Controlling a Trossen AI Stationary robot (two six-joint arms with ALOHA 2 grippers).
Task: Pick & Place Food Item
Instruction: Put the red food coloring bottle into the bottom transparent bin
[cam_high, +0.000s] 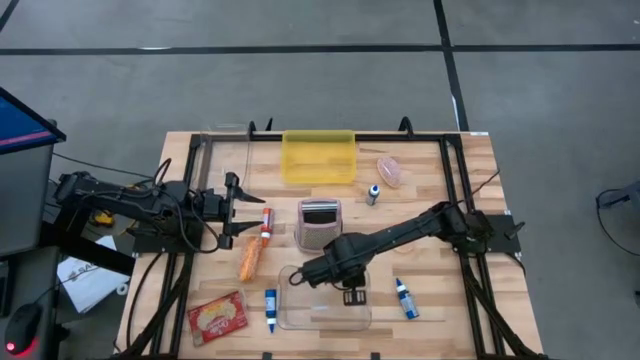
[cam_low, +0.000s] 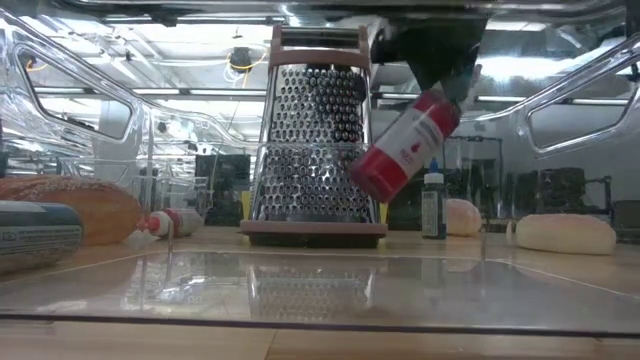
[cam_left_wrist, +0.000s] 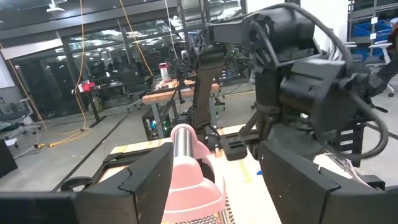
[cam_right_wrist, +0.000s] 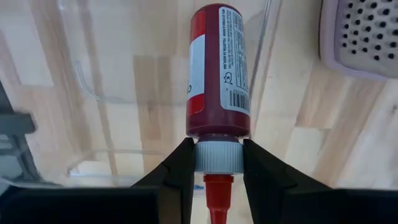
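Note:
A red sauce bottle (cam_right_wrist: 217, 68) with a white label, a grey cap and a red nozzle hangs tilted in front of the metal grater (cam_low: 315, 150). It is over the clear plastic tray (cam_high: 325, 310). My right gripper (cam_right_wrist: 217, 171) is shut on it and points down; in the high view the gripper (cam_high: 354, 270) hides the bottle. The bottle (cam_low: 405, 150) is clear of the table in the low view. My left gripper (cam_high: 233, 210) waits open and level at the table's left side, holding nothing. My right gripper pinches the bottle's grey cap (cam_right_wrist: 217, 157) between its two fingers (cam_right_wrist: 180, 171), one on each side. The fingers come from above, pointing down. The bottle hangs below them, cap end up and base end (cam_low: 368, 180) down, tilted and lifted clear of the tray.
On the table lie a bread loaf (cam_high: 248, 260), a second red and white bottle (cam_high: 265, 222), a red packet (cam_high: 217, 317), two blue tubes (cam_high: 270, 310) (cam_high: 405, 298), a small dark bottle (cam_high: 373, 193) and a pink item (cam_high: 390, 172). A yellow bin (cam_high: 320, 155) stands at the far edge.

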